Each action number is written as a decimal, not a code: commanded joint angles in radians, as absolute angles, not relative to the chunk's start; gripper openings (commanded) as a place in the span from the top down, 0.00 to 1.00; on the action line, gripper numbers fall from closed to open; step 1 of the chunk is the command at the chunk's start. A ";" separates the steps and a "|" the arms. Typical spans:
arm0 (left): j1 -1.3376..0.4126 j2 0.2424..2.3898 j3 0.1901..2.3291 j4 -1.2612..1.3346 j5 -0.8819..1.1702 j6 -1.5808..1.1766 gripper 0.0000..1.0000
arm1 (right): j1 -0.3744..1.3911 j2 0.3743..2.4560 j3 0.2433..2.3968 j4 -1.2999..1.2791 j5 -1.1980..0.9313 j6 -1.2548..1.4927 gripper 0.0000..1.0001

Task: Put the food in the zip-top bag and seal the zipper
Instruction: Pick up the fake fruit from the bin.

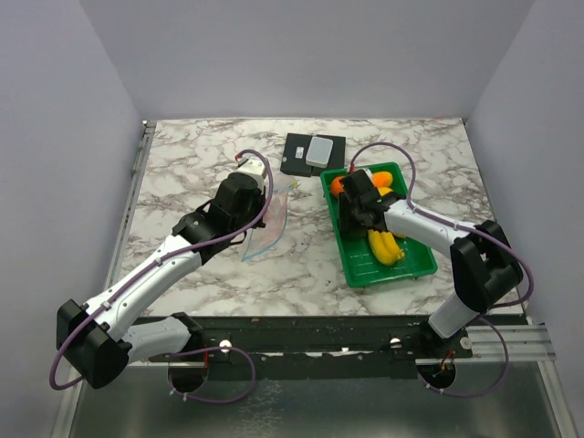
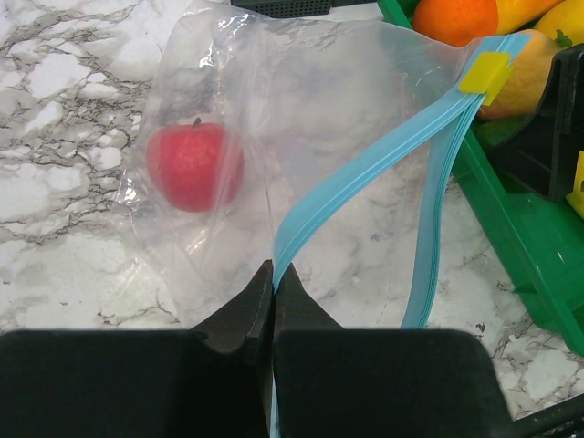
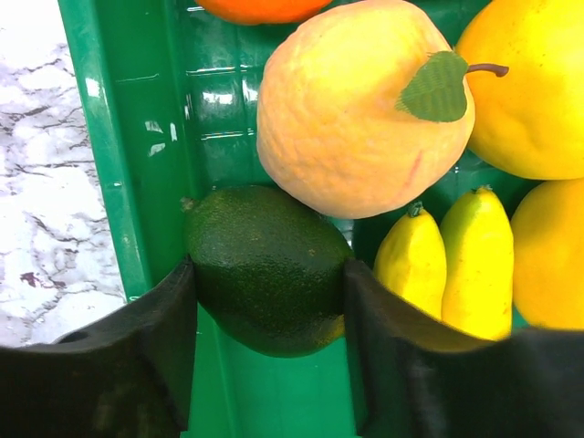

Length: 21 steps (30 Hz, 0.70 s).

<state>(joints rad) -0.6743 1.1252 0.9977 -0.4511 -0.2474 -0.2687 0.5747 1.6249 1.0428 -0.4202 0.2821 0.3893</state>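
The clear zip-top bag (image 2: 301, 100) lies on the marble table with a red apple (image 2: 193, 167) inside. My left gripper (image 2: 273, 274) is shut on the bag's light-blue zipper (image 2: 365, 164), around the middle of one side; the mouth gapes open. In the green tray (image 3: 100, 137), my right gripper (image 3: 266, 274) has both fingers pressed against a dark green fruit (image 3: 265, 255) by the tray's left wall. A pale orange round fruit (image 3: 356, 119), yellow bananas (image 3: 447, 265) and yellow round fruits (image 3: 529, 82) lie beside it.
The tray (image 1: 415, 265) sits at the right of the table, with the bag (image 1: 271, 219) just left of it. A black box with a white case on it (image 1: 310, 153) stands behind them. Grey walls enclose the table.
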 commanded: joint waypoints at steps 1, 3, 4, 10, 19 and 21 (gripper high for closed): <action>-0.671 1.129 0.988 -0.440 -0.258 -0.263 1.00 | 0.572 1.587 1.070 -0.448 0.280 0.383 0.63; -0.672 1.129 0.988 -0.440 -0.257 -0.263 1.00 | 0.572 1.559 1.069 -0.459 0.287 0.387 0.67; -0.671 1.129 0.987 -0.440 -0.258 -0.263 1.00 | 0.571 1.543 1.070 -0.465 0.290 0.389 0.68; -0.672 1.127 0.989 -0.441 -0.258 -0.264 1.00 | 0.572 1.439 1.077 -0.503 0.267 0.398 0.71; -0.671 1.126 0.989 -0.442 -0.259 -0.265 1.00 | 0.574 1.287 1.074 -0.478 0.097 0.409 0.72; -0.672 1.125 0.989 -0.442 -0.261 -0.264 1.00 | 0.578 1.259 1.068 -0.454 0.041 0.407 0.71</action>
<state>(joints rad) -0.6743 1.1263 0.9977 -0.4511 -0.2474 -0.2684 0.5747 1.3136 1.0500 -0.4728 0.1692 0.4007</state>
